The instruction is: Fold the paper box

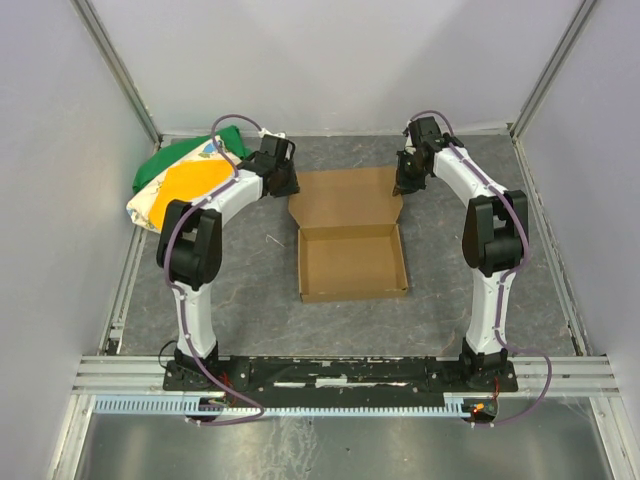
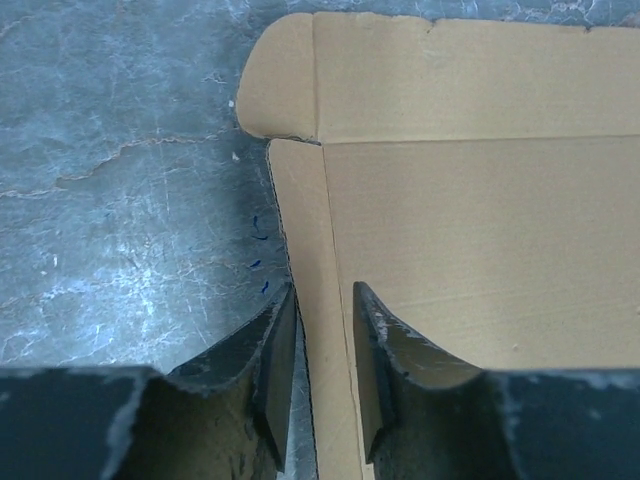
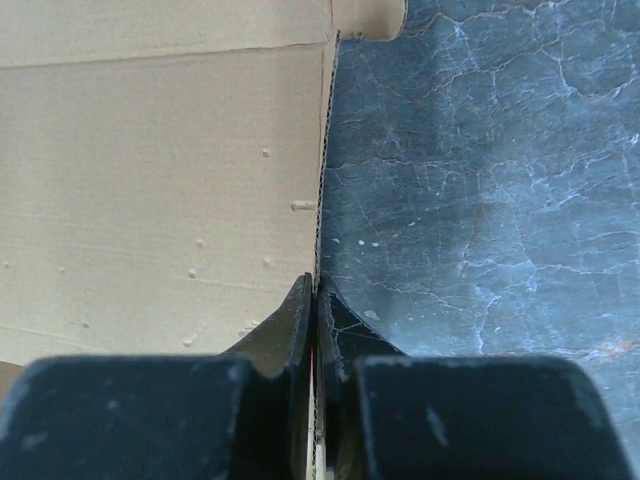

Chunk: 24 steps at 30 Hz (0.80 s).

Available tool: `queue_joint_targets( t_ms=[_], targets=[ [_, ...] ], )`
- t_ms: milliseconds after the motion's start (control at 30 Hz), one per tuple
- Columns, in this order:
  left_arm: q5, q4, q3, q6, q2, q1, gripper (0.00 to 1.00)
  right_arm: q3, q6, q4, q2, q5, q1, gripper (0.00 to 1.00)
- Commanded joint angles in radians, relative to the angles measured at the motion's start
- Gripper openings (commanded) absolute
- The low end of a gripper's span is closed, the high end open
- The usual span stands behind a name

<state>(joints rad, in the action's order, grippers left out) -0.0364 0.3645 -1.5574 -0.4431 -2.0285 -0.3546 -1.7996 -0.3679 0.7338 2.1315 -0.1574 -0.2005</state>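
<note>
The paper box (image 1: pixel 350 250) is brown cardboard in the middle of the table, with a shallow tray with raised walls toward me and a lid panel lying flat beyond it. At the lid's far left corner, my left gripper (image 1: pixel 283 186) is open. In the left wrist view its jaws (image 2: pixel 322 292) straddle the narrow side flap of the paper box (image 2: pixel 480 200), with a gap on each side of the strip. My right gripper (image 1: pixel 405 185) is at the lid's right edge. In the right wrist view it (image 3: pixel 316 283) is shut on the corrugated edge of the paper box (image 3: pixel 150 180).
A green, yellow and white cloth bundle (image 1: pixel 175 185) lies at the far left, behind the left arm. Grey walls enclose the table on three sides. A metal rail (image 1: pixel 340 370) with the arm bases runs along the near edge.
</note>
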Motion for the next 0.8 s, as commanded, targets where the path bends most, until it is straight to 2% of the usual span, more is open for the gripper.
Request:
queue_joint_targets(
  t_ms=[0,233,367,500,767],
  targets=[
    [0.052,-0.022,-0.053,0.055,-0.025,0.006,0.33,-0.008,0.006,-0.03,-0.039,0.0,0.002,0.04],
    [0.081,-0.113,0.021,0.076,0.031,0.005,0.03,0.058,0.011,-0.067,-0.118,0.015,-0.015,0.02],
    [0.089,-0.147,0.041,0.102,0.076,-0.012,0.03,0.093,0.02,-0.09,-0.159,0.039,-0.042,0.02],
    [0.023,-0.189,0.076,0.15,0.135,-0.055,0.03,0.16,0.031,-0.139,-0.219,0.091,-0.079,0.02],
    [-0.116,-0.495,0.434,0.18,0.392,-0.175,0.03,0.497,0.003,-0.364,-0.429,0.247,-0.174,0.02]
  ],
)
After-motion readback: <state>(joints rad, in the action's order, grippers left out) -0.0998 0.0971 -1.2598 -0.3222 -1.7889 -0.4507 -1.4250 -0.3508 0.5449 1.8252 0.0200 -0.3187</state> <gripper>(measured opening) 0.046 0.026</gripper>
